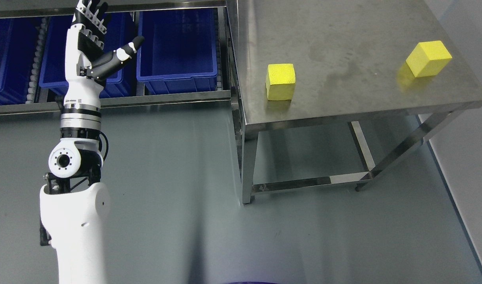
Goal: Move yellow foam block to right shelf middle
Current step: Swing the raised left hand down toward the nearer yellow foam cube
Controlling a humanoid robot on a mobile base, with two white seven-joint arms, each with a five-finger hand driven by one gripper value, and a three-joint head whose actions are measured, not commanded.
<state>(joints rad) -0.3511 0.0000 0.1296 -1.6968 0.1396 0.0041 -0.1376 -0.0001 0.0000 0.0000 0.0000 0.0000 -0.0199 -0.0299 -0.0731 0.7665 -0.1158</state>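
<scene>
This looks like a lab or industrial test room rather than a home: the floor (177, 205) is smooth grey-green coated flooring, and the stainless-steel tabletop (343, 43) stands on bare metal legs braced with crossbars. Along the far side a metal rack (107, 101) holds deep blue plastic bins (177, 43) set side by side, the kind used for storing parts, and a plain pale wall (469, 157) closes the right edge

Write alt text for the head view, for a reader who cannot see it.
The robot's left hand is raised with fingers spread, holding nothing, in front of blue bins on a low rack. To its right, two yellow foam blocks sit apart on a steel table.
</scene>
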